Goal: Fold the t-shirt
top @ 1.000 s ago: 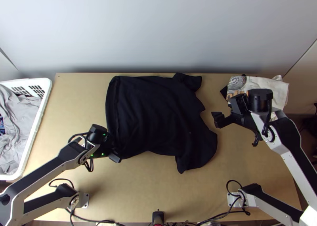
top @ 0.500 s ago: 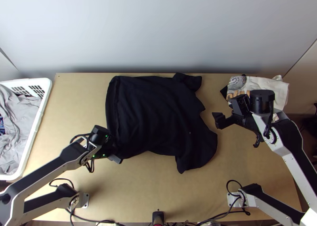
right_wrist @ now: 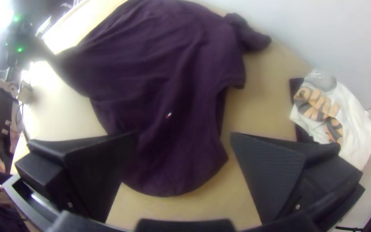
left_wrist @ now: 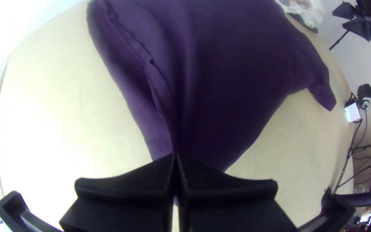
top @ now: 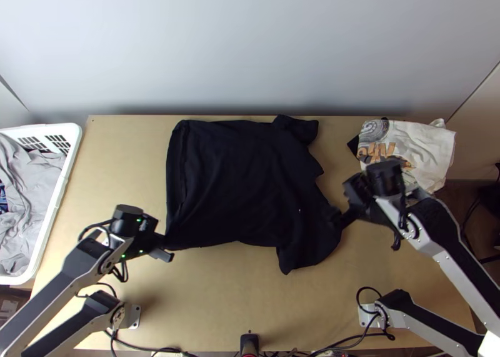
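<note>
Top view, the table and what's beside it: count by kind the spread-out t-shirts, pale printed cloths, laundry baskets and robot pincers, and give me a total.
Spread-out dark t-shirt: 1
Pale printed cloth: 1
White laundry basket: 1
Pincers, the left pincer and the right pincer: 2
Total: 5

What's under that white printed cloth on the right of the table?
A dark piece, probably fabric, pokes out from under the white cloth on the side facing the black t-shirt. Anything further in is covered, so I can't tell.
</note>
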Robot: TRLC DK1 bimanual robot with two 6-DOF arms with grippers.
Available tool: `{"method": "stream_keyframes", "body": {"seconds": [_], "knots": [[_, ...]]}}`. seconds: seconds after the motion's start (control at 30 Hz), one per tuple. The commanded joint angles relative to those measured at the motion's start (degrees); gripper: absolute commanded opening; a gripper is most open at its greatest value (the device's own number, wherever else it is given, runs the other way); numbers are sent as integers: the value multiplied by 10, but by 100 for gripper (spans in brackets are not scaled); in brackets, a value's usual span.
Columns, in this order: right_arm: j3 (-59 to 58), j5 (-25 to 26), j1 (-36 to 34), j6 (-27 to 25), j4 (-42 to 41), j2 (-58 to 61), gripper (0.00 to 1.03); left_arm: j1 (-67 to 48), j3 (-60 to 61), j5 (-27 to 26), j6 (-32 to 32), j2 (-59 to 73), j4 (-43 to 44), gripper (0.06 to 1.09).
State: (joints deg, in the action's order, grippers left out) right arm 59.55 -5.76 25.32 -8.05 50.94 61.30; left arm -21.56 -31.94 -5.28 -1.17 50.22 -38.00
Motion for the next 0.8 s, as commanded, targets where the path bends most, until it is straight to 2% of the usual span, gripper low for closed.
{"method": "stream_keyframes", "body": {"seconds": [0.0,0.23,0.33,0.5,0.67,0.77], "knots": [[-36,-8,44,-10,32,-7,99,57,-8,-3,-37,-37,-44,9],[-63,-19,119,-30,87,-15,99,70,-15,-8,-76,-19,-63,9],[-81,-18,157,-40,88,-17,99,97,-16,-8,-98,-17,-72,9],[-125,-16,207,-59,68,0,99,100,-21,-8,-100,-17,-86,9],[-167,0,192,-89,-7,50,99,115,-23,-8,-102,-18,-94,9],[-174,2,177,-89,-15,69,99,120,-25,-8,-107,-18,-96,9]]}}
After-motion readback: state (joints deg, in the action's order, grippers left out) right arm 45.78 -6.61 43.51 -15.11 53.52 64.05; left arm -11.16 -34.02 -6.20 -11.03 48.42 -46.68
